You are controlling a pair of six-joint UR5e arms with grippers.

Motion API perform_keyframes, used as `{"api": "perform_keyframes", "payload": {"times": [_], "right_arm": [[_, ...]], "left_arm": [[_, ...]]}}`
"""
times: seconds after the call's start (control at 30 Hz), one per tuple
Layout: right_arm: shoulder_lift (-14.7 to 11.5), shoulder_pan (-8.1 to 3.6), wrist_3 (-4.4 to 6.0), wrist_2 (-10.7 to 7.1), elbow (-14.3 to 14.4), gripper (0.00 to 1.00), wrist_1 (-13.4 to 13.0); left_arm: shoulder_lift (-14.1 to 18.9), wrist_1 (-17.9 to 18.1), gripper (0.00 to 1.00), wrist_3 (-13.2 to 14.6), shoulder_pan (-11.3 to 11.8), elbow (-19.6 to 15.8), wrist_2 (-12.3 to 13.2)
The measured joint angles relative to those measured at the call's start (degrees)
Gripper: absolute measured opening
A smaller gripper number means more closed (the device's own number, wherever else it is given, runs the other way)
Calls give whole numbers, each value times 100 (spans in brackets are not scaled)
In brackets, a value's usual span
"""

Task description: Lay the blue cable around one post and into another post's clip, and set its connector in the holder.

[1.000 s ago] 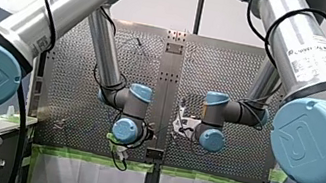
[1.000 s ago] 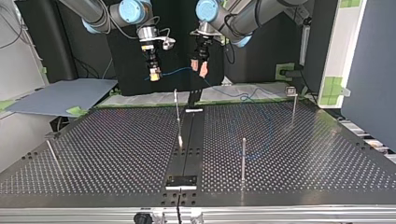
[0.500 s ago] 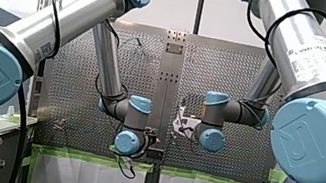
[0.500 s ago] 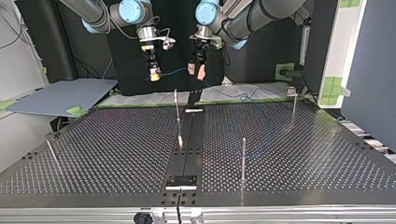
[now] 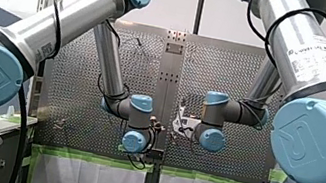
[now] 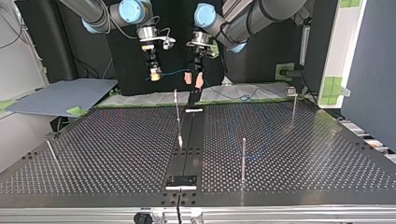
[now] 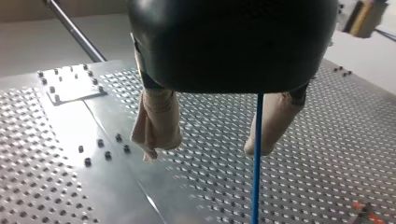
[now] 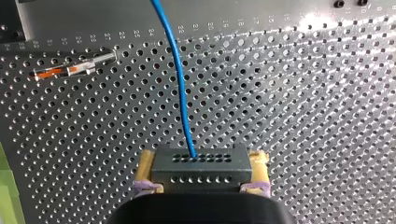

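In the right wrist view my right gripper is shut on a dark grey connector block, yellow pads on both sides. The blue cable leaves the block's face and runs ahead over the perforated plate. In the top view the right gripper hangs above the table's far edge, and the cable spans across to my left gripper. The left wrist view shows my left gripper open. The cable passes between its beige pads, close beside one of them.
Thin metal posts stand on the table in the top view: one at the centre, one nearer the camera, one with a clip head at the far right, one at the left. A small plate sits on the centre strip.
My left arm has swung toward the right gripper and come down, bringing its open fingers around the cable. The right arm has kept still with the connector.
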Motion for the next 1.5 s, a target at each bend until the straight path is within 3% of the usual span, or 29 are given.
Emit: {"api": "perform_keyframes", "payload": {"times": [0.03, 0.07, 0.13, 0.17, 0.23, 0.3, 0.47, 0.67, 1.03, 1.23, 1.5], "right_arm": [[0, -6, 0, 0, -1, 0, 1], [0, -11, 0, 0, -1, 0, 2], [0, -22, 0, -1, -3, 0, 4], [0, -26, 0, -1, -3, 0, 5], [0, -34, 0, -1, -3, 0, 8], [0, -39, 0, 3, -2, 0, 16], [4, -74, -40, 63, -2, 0, 102], [43, -143, -219, 302, 4, 0, 196], [568, -300, -143, 380, 8, 0, -162], [785, -413, -126, 382, -12, 0, -325], [923, -506, -135, 381, -65, 0, -381]], "left_arm": [[0, 57, 67, 13, 0, 0, -37], [0, 111, 67, 30, -2, 0, -78], [0, 242, 44, 80, -3, 1, -190], [0, 292, 44, 108, -5, 1, -236], [0, 401, 19, 187, -4, 2, -301], [0, 458, 15, 278, 1, 2, -301], [-1, 498, 15, 506, 6, 2, -205], [-7, 437, 15, 799, -41, 2, -17], [-247, 137, 15, 1424, -79, 193, 369], [-539, -22, 15, 1758, -94, 412, 455], [-607, -92, 15, 2171, -55, 511, 504]]}}
